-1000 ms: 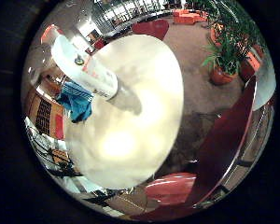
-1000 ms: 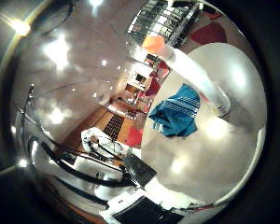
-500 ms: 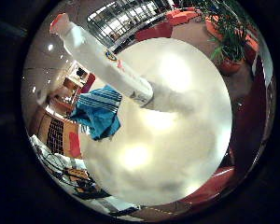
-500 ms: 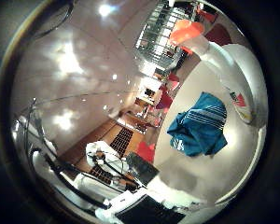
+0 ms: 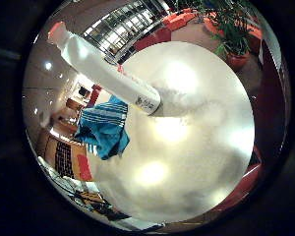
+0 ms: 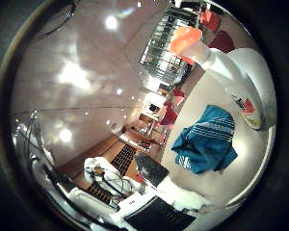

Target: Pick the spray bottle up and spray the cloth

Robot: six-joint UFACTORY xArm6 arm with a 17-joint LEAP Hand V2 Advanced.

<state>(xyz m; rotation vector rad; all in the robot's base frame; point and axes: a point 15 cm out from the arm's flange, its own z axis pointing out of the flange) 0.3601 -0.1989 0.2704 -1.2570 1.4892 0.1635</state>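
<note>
White spray bottle (image 5: 105,73) w/ orange top, upright on round table (image 5: 196,162); teal striped cloth (image 6: 207,144) beside — crumpled

A round, glossy white table (image 5: 196,162) carries a white plastic spray bottle with an orange-red nozzle (image 5: 103,69), apparently standing upright, beside a crumpled teal cloth with white stripes (image 6: 207,142).

Round white table (image 5: 201,162) glossy with lamp glare. Potted plant (image 5: 233,34) on tan floor (image 5: 199,32), red seating (image 5: 173,22) beyond. Large gridded windows (image 6: 166,48). Ceiling lights (image 6: 111,21) overhead.
</note>
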